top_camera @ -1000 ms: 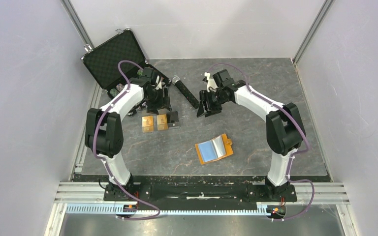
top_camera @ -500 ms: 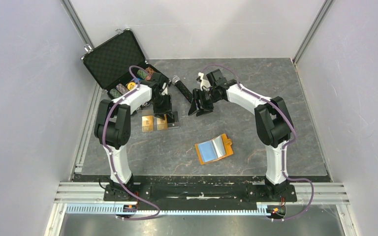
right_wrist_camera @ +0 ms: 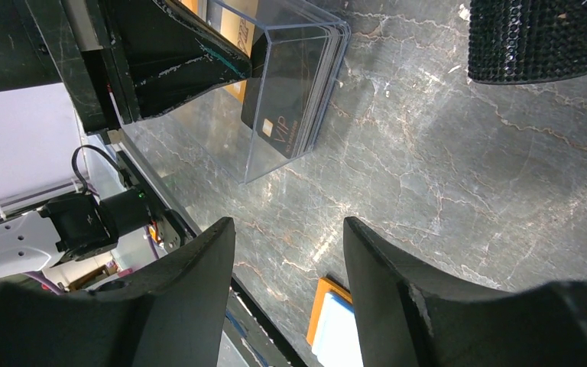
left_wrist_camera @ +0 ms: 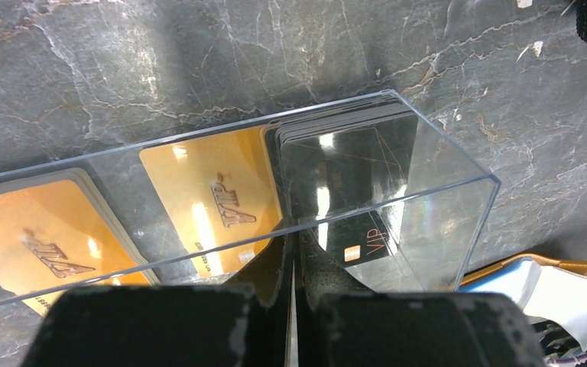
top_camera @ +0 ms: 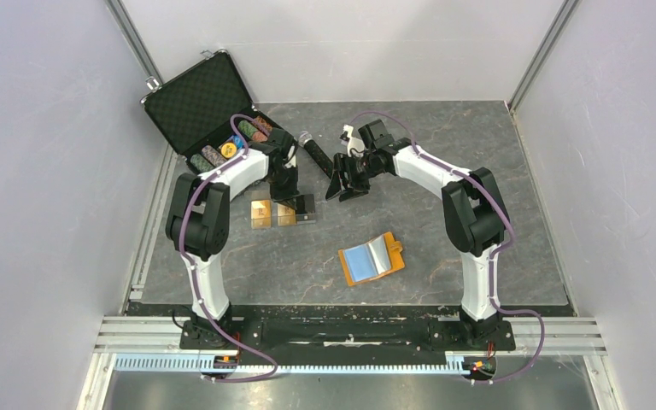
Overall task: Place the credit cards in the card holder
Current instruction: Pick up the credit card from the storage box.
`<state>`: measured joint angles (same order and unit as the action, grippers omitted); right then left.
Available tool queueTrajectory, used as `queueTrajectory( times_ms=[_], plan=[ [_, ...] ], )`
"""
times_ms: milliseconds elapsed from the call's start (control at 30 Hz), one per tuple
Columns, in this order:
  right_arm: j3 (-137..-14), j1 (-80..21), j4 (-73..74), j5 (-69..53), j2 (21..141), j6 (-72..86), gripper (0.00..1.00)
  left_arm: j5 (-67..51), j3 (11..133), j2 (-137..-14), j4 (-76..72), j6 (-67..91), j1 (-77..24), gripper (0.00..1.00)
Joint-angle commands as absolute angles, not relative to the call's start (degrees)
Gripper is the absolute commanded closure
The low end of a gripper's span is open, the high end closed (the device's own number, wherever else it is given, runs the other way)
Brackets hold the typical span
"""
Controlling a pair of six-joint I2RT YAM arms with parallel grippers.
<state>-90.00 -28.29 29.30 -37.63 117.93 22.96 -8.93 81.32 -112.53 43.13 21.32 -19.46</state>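
Two gold credit cards (top_camera: 272,213) and a stack of black ones (top_camera: 301,207) lie in a clear open-topped box (left_wrist_camera: 447,202). The wrist view shows the gold cards (left_wrist_camera: 206,199) beside the black stack (left_wrist_camera: 344,157). My left gripper (left_wrist_camera: 292,245) is shut on the box's near wall, by the black stack. My right gripper (top_camera: 346,184) hovers open just right of the box, nothing between its fingers (right_wrist_camera: 199,290). It sees the black cards (right_wrist_camera: 294,84). The orange card holder (top_camera: 372,259) lies open, blue lining up, nearer the bases.
An open black foam-lined case (top_camera: 198,101) with chip stacks (top_camera: 222,150) stands at the back left. A black textured bar (top_camera: 320,161) lies between the two grippers, also seen from the right wrist as the bar (right_wrist_camera: 539,34). Grey walls enclose the table.
My left gripper shifted right over the cards, came down at the box's edge and closed its jaws. My right gripper slid slightly left, then held still, open.
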Motion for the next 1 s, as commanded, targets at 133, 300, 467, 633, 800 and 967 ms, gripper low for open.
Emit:
queueTrajectory(
  times_ms=[133,300,467,633,800,967],
  plan=[
    [-90.9,-28.5,27.2,-39.2,118.1,23.7,0.43,-10.1,80.9,-107.7,40.9,19.7,-20.0,0.98],
    [-90.8,-29.0,25.2,-40.0,119.4,25.1,0.40,-11.0,80.5,-107.3,40.0,21.4,-19.8,0.97],
    [-91.7,-29.8,22.6,-41.8,121.8,27.3,0.38,-12.0,78.2,-106.4,37.6,23.5,-19.4,0.96],
    [-93.6,-29.9,22.2,-42.4,124.2,28.0,0.38,-16.2,76.1,-104.8,33.0,25.4,-19.3,0.95],
    [-93.1,-30.0,21.8,-42.6,124.6,28.2,0.38,-22.3,75.0,-104.4,28.6,27.4,-19.3,0.89],
    [-92.1,-29.9,20.8,-42.8,124.3,28.8,0.37,-18.9,74.5,-103.4,30.2,26.7,-19.3,0.62]
  ],
)
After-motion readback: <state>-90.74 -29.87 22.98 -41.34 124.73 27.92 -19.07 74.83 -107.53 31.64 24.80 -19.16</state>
